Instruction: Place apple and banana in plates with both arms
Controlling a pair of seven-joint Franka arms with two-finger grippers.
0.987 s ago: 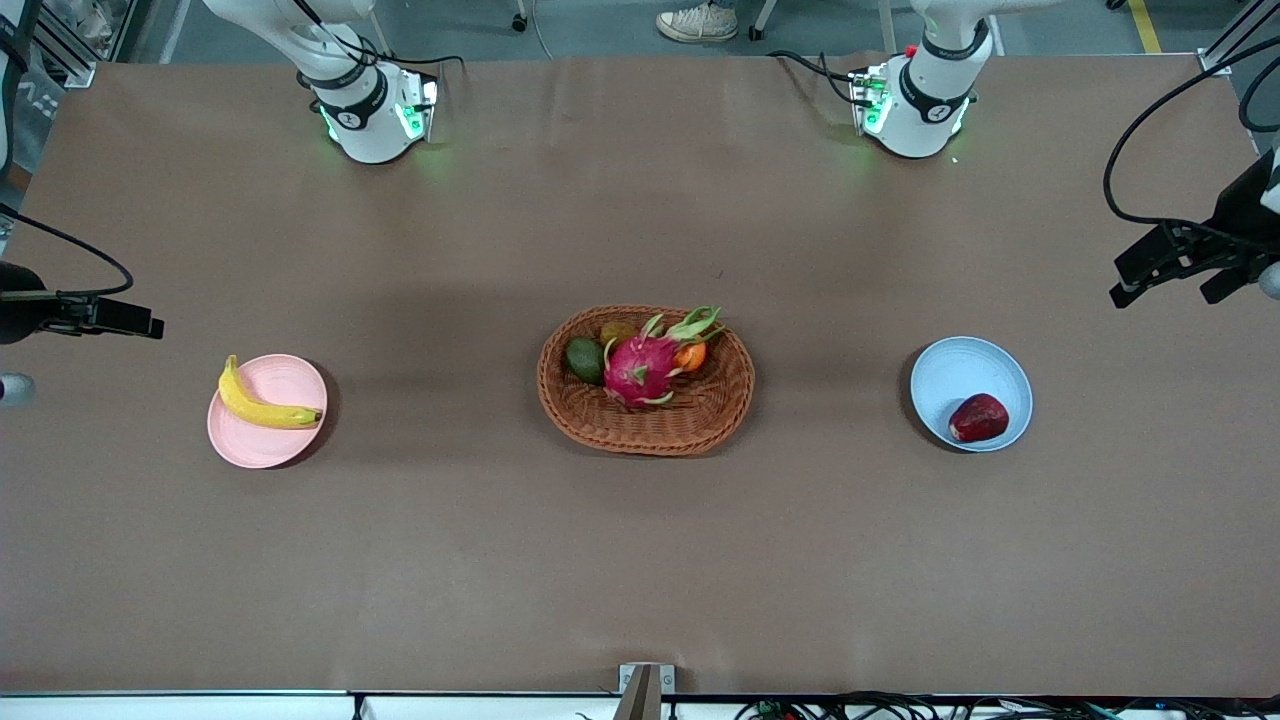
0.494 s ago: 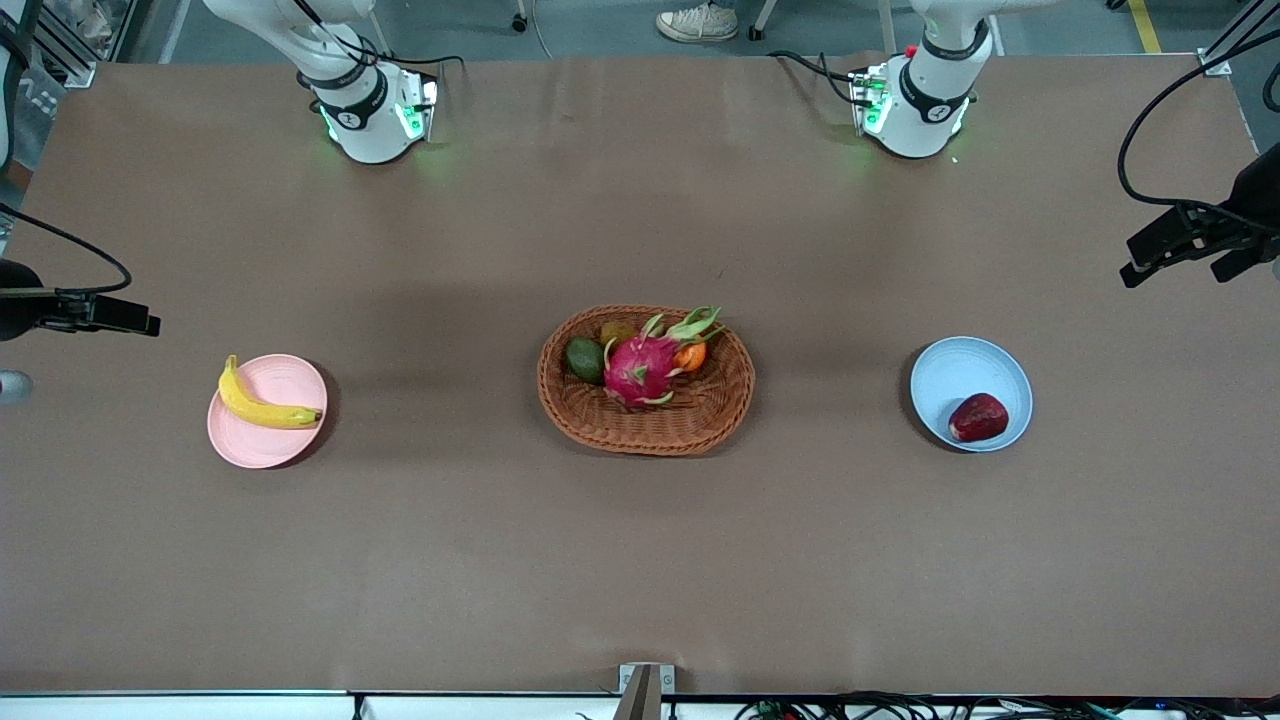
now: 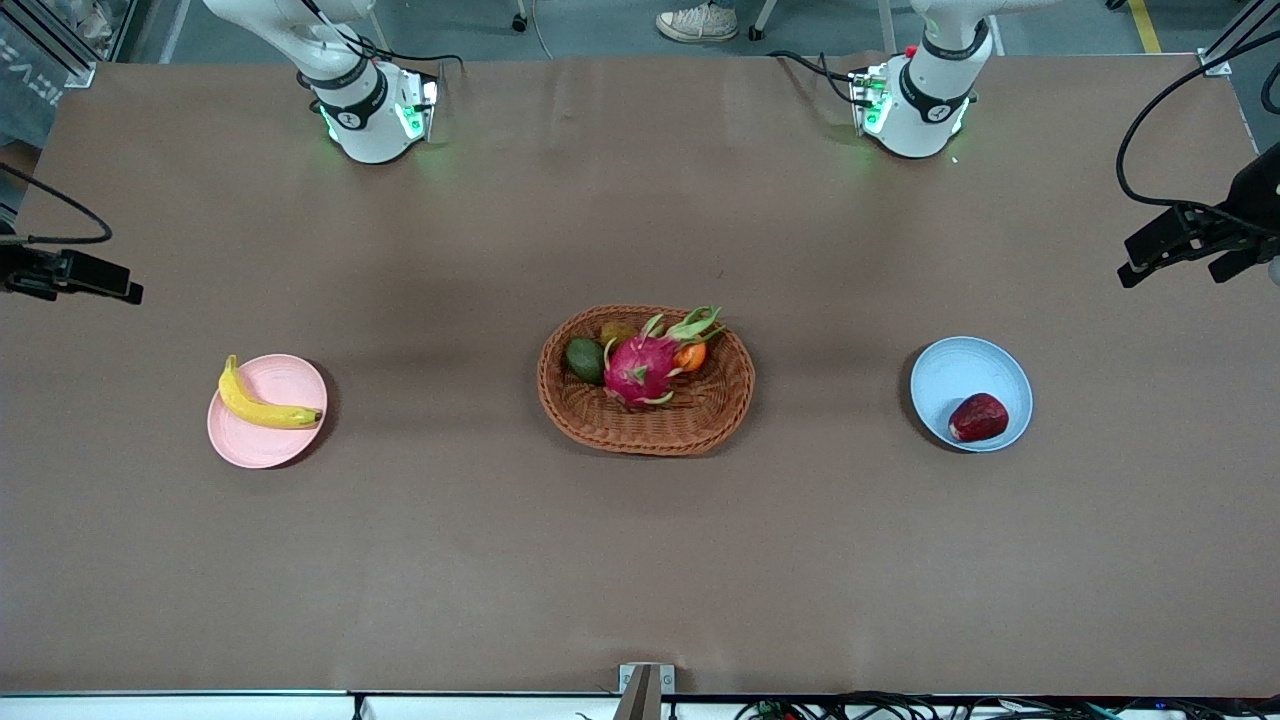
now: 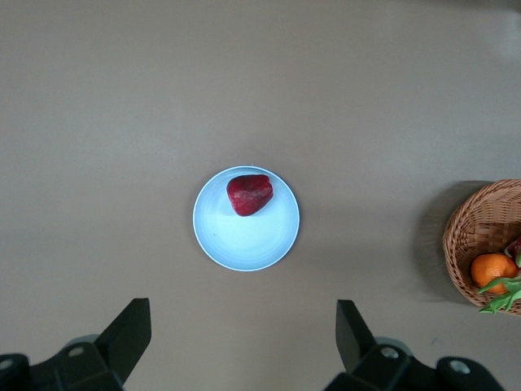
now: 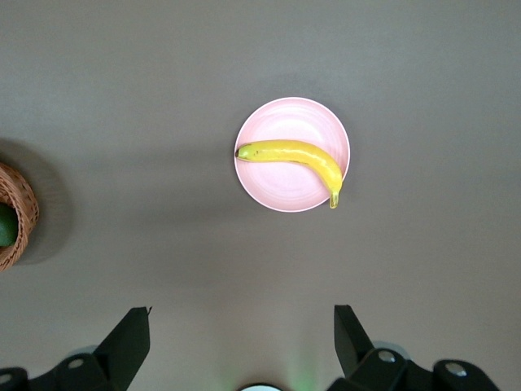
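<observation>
One banana (image 3: 262, 402) and one apple (image 3: 978, 417) fill two plates (image 3: 955, 370); left gripper (image 4: 242, 342) and right gripper (image 5: 242, 344) gape wide, empty.

Even overhead light, fairly bright, no harsh glare on the brown table (image 3: 640, 560). Soft short shadows hug the wicker basket (image 3: 646, 425) and both plates, the plates' falling toward the middle of the table in the front view. Green glow spills from the arm bases (image 3: 372, 120) onto the tabletop. Front view sharp across the middle, slight bowing at the table edges. Wrist views dimmer, greyer, flat; the pink plate (image 5: 289, 183) and blue plate (image 4: 244, 240) are crisp, the dark finger tips (image 4: 126, 330) soft, and the corners fade darker.
</observation>
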